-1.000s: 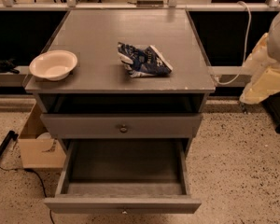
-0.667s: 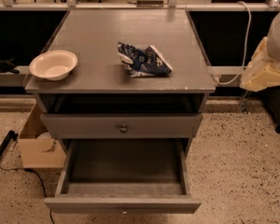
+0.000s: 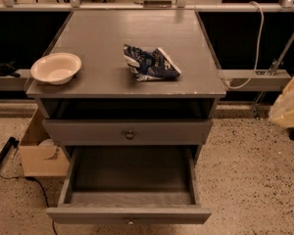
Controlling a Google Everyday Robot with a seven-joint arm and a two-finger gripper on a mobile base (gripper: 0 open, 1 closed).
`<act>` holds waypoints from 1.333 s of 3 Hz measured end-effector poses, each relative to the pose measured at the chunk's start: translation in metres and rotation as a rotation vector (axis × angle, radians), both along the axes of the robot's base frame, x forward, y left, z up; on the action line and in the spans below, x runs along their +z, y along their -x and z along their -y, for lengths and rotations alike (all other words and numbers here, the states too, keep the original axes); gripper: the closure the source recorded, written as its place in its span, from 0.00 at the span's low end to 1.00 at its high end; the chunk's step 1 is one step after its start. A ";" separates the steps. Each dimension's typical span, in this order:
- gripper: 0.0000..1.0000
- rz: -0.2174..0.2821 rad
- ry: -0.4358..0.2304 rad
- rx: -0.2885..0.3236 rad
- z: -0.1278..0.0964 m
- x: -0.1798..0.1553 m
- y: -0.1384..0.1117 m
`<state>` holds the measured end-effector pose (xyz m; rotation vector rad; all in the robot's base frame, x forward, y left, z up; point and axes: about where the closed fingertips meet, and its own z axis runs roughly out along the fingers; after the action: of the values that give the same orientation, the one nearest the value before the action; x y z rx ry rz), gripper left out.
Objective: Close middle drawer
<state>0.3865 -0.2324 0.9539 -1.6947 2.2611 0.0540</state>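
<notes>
Speckled floor (image 3: 250,180); middle drawer (image 3: 130,214) pulled out; gripper (image 3: 288,104) at right edge, grip state untellable.

On the cabinet (image 3: 117,33), bowl (image 3: 56,67) left, bag (image 3: 149,62) right; middle drawer (image 3: 130,214) juts forward below; box (image 3: 39,158) on floor (image 3: 255,180) left; my gripper (image 3: 290,104), I think, far right.

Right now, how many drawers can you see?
2. The top drawer sits just under the tabletop; the middle drawer is pulled far out below it. A third may be hidden underneath. The gripper is at the right edge.
</notes>
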 end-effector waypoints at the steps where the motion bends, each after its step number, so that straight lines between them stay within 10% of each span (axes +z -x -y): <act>1: 1.00 -0.100 0.015 0.029 0.006 -0.038 0.052; 4: 1.00 -0.165 -0.002 0.046 -0.004 -0.087 0.092</act>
<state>0.2949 -0.2285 0.8668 -1.8016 2.3370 0.2138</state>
